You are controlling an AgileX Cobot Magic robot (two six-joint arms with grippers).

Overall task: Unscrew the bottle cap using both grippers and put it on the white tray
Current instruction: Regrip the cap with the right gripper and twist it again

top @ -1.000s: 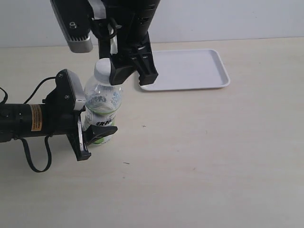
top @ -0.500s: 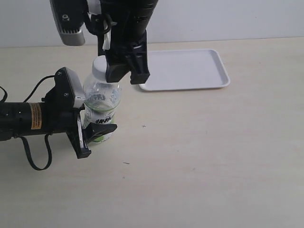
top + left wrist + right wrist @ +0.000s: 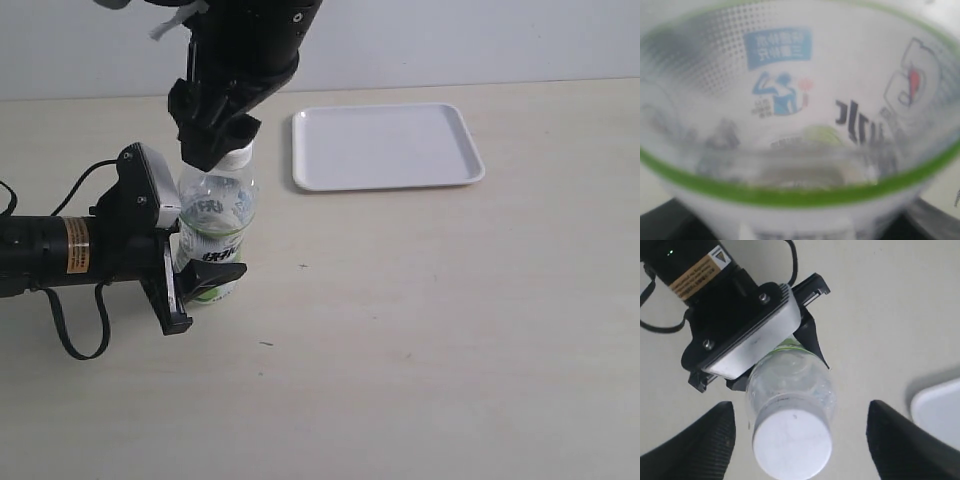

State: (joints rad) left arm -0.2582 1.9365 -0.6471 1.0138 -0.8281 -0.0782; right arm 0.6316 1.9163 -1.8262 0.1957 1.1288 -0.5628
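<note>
The bottle (image 3: 215,215) stands upright on the table, and my left gripper (image 3: 205,290) is shut on its lower body from the left. Its white-and-green label (image 3: 800,100) fills the left wrist view, blurred. My right gripper (image 3: 215,150) hangs from above at the bottle's top and covers most of the cap there. In the right wrist view the bottle cap (image 3: 792,442) sits on the bottle, between the two black fingers (image 3: 700,445). My right gripper (image 3: 800,440) is open, with a gap on each side of the cap. The white tray (image 3: 400,150) lies at the back right.
The left arm's black body with its yellow label (image 3: 75,245) and a looping black cable (image 3: 70,340) lie on the table left of the bottle. A corner of the tray (image 3: 940,405) shows in the right wrist view. Bare table spreads to the front and right.
My right gripper has turned in place and still hangs over the bottle's top, straddling the cap. The left gripper and bottle have stayed put.
</note>
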